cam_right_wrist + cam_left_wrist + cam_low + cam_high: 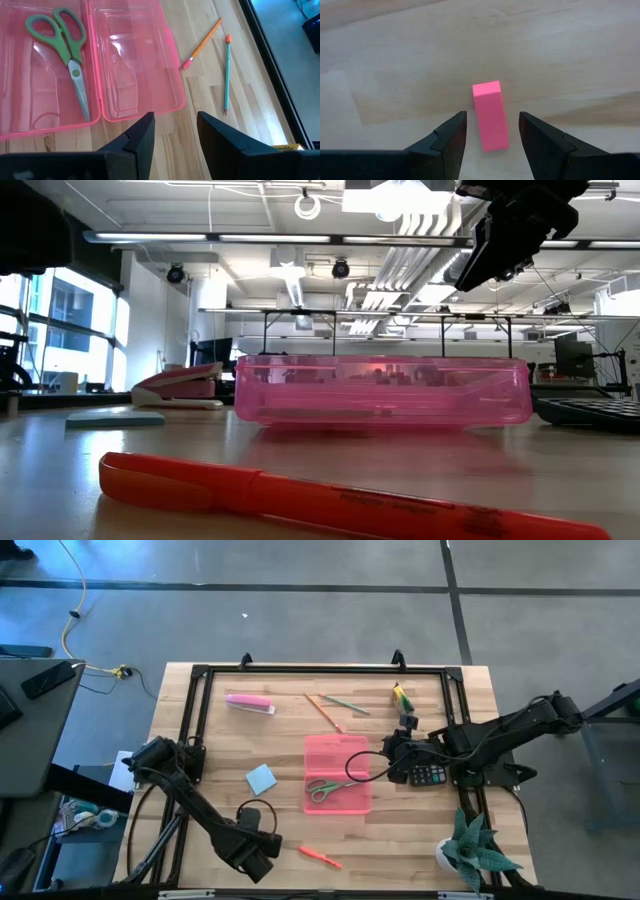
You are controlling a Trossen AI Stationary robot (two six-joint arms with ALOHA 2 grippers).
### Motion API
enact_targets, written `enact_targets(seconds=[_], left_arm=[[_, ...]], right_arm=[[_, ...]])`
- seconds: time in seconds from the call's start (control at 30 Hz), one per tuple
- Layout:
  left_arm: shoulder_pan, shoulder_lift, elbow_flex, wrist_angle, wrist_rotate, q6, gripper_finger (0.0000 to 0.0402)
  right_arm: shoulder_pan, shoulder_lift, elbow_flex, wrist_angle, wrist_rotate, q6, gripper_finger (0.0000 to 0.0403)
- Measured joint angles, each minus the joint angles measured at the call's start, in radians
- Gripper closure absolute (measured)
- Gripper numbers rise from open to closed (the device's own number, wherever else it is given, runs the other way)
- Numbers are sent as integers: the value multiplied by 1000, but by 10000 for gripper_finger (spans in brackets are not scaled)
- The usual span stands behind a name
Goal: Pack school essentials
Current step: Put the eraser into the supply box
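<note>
The small pink-red block (487, 107) lies flat on the wood between the fingers of my open left gripper (492, 116), with a gap on each side. In the high view that gripper (258, 852) is near the table's near edge and hides the block. The open pink case (337, 755) holds the green-handled scissors (330, 788) in its near half. My right gripper (392, 755) is open and hovers just right of the case (135, 65). Two pencils (202, 45) lie on the wood beyond it. The orange-red pen (320, 857), the blue note pad (261, 778) and the yellow-green box (402, 697) rest on the table.
A black calculator (430, 775) lies under the right arm, right of the case. A pink stapler sits toward the far left. A potted plant (470, 850) stands at the near right corner. A black frame (300, 670) borders the work area.
</note>
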Motion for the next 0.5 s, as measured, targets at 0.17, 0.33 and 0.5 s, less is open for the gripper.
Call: enact_targets(seconds=[0.17,0.33,0.5], left_arm=[[-7,41,3,4,25,-21,232],[-5,53,4,6,34,-15,232],[-5,54,3,9,38,-8,246]], right_arm=[[0,0,0,-1,0,0,263],[0,0,0,0,0,0,263],[0,0,0,-1,0,7,263]])
